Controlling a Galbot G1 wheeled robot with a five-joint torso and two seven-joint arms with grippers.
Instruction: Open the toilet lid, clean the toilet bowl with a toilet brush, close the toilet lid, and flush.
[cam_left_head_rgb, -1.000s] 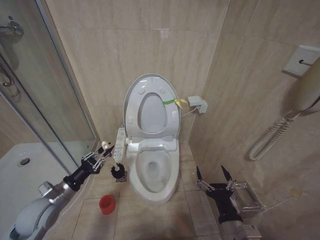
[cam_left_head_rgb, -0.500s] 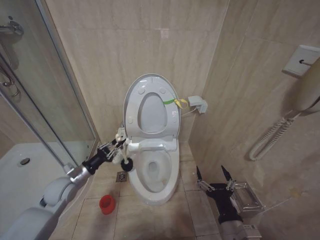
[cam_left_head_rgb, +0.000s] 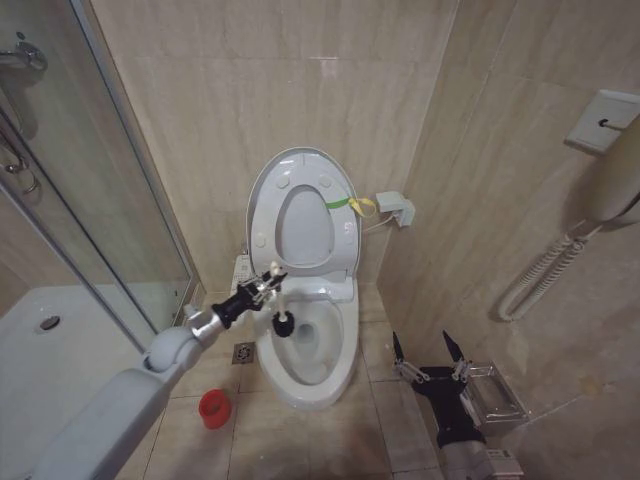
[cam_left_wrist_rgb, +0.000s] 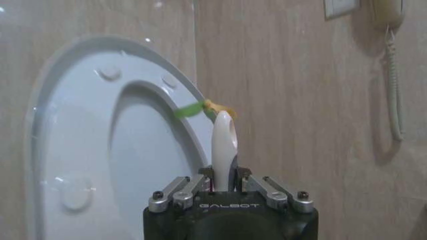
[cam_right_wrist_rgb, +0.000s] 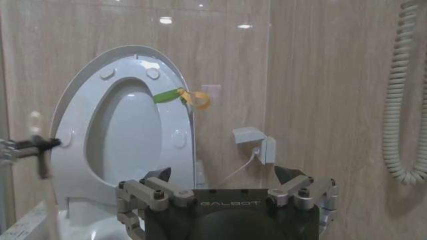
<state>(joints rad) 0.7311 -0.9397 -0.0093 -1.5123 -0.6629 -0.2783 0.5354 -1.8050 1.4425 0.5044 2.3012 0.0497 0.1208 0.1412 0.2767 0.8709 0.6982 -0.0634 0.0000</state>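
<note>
Toilet lid (cam_left_head_rgb: 303, 215) raised upright against back wall, yellow-green band (cam_left_head_rgb: 340, 203) at its 2 o'clock edge. Left tool (cam_left_head_rgb: 268, 281) reaches over toilet bowl (cam_left_head_rgb: 345, 352) from 9 o'clock side, clamped on white handle of toilet brush (cam_left_head_rgb: 283, 322); black bristle head hangs just inside bowl rim at 10 o'clock. Right tool (cam_left_head_rgb: 428, 352) parked low at 3 o'clock of bowl, fingers spread wide, holding nothing. Red cup holder (cam_left_head_rgb: 213, 408) on floor at 8 o'clock of bowl
</note>
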